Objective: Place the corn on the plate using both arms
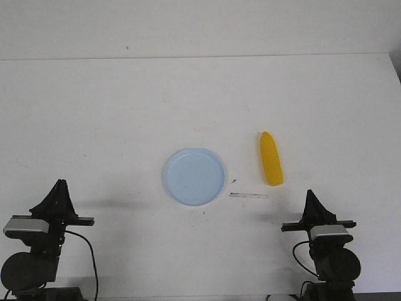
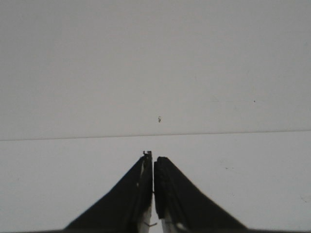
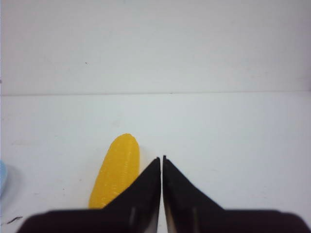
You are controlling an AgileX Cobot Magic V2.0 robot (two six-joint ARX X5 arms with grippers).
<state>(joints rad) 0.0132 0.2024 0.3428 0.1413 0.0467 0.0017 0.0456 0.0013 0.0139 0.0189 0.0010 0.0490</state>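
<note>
The yellow corn (image 1: pixel 270 158) lies on the white table, to the right of the pale blue plate (image 1: pixel 194 176), pointed tip away from me. My right gripper (image 1: pixel 311 195) is shut and empty, near the front edge, in front of and to the right of the corn. The right wrist view shows the corn (image 3: pixel 116 170) just beyond the shut gripper (image 3: pixel 161 158), and a sliver of the plate (image 3: pixel 2 177) at the edge. My left gripper (image 1: pixel 60 184) is shut and empty at the front left, far from the plate. The left wrist view shows only its shut gripper (image 2: pixel 153 155) over bare table.
A short strip of clear tape (image 1: pixel 249 195) lies on the table between the plate and my right arm. The table's far edge (image 1: pixel 200 58) meets a white wall. Small dark specks dot the surface near the plate.
</note>
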